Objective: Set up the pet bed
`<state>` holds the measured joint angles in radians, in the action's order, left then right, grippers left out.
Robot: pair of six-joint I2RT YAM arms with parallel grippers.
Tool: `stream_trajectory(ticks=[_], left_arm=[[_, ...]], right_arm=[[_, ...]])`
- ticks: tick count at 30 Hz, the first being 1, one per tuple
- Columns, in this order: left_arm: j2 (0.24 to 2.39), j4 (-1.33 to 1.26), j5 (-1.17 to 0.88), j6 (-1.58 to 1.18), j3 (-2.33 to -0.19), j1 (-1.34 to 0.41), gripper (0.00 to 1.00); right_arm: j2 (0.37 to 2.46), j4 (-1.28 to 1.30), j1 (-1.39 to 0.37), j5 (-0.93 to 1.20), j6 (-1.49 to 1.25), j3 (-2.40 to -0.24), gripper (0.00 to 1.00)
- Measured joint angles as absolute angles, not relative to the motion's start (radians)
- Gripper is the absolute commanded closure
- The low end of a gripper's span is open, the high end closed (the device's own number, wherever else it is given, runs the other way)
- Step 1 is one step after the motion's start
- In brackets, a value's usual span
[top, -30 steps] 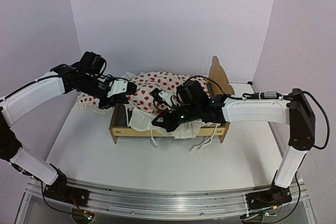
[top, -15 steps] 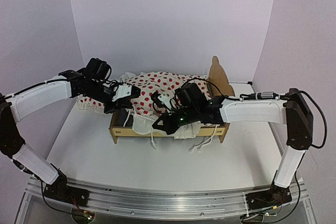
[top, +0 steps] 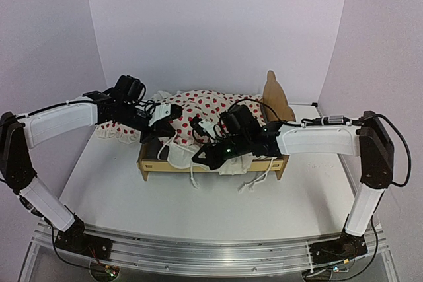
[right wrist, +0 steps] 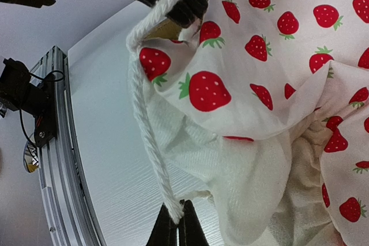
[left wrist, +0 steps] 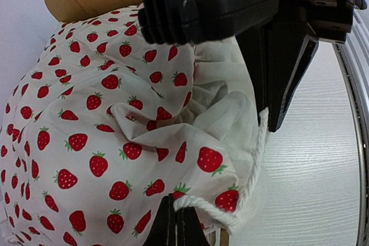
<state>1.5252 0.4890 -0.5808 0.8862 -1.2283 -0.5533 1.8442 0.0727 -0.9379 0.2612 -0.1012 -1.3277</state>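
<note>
Here's the pet bed (top: 162, 163), sitting in the middle of the table (top: 132, 193), a touch nearer the far edge than the near one. Its long plywood rail faces the near edge, and the wavy headboard (top: 275, 94) stands upright at the end towards the table's right edge.

A white blanket (top: 198, 107) printed with red strawberries is heaped across the frame, covering most of it. Part of it spills off the bed's left end onto the table. A few white ties (top: 254, 179) dangle over the near rail at the headboard end and trail onto the tabletop.

Both arms reach in over the bed. The left gripper (left wrist: 176, 226) is at the foot end, its jaws pressed tight together on a twisted white cord (left wrist: 256, 159). The right gripper (right wrist: 176, 229) is further along the near rail, around the middle of the bed, and it too is clamped thin, pinching that same cord.

From the right wrist view the cord runs up from its fingertips to the other gripper's dark finger. The strawberry cloth bunches in loose folds between the two.
</note>
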Motion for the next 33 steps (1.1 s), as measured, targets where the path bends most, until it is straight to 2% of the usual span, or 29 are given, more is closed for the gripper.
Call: stream_trajectory(ticks=[9, 10, 17, 20, 22, 24, 29, 33], left_arm=[[1.582, 0.443, -0.610, 0.774, -1.192, -0.566, 1.00], [1.588, 0.445, -0.614, 0.762, -1.189, -0.561, 0.97], [1.593, 0.483, -0.618, 0.728, -1.182, -0.514, 0.44], [1.593, 0.531, -0.623, 0.744, -1.200, -0.477, 0.29], [1.592, 0.573, -0.631, 0.768, -1.223, -0.444, 0.22], [1.592, 0.645, -0.653, 0.824, -1.260, -0.406, 0.23], [1.591, 0.789, -0.668, 0.984, -1.308, -0.345, 0.46], [1.589, 0.799, -0.617, 1.053, -1.257, -0.358, 0.52]], right_arm=[[1.844, 0.077, -0.938, 0.259, -0.097, -1.327, 1.00], [1.844, 0.077, -0.938, 0.258, -0.096, -1.326, 1.00], [1.844, 0.081, -0.938, 0.257, -0.094, -1.319, 1.00], [1.844, 0.083, -0.938, 0.257, -0.093, -1.319, 1.00], [1.844, 0.085, -0.938, 0.257, -0.093, -1.319, 1.00], [1.844, 0.086, -0.938, 0.258, -0.093, -1.319, 1.00], [1.844, 0.088, -0.938, 0.258, -0.093, -1.319, 1.00], [1.844, 0.090, -0.938, 0.258, -0.093, -1.319, 1.00]])
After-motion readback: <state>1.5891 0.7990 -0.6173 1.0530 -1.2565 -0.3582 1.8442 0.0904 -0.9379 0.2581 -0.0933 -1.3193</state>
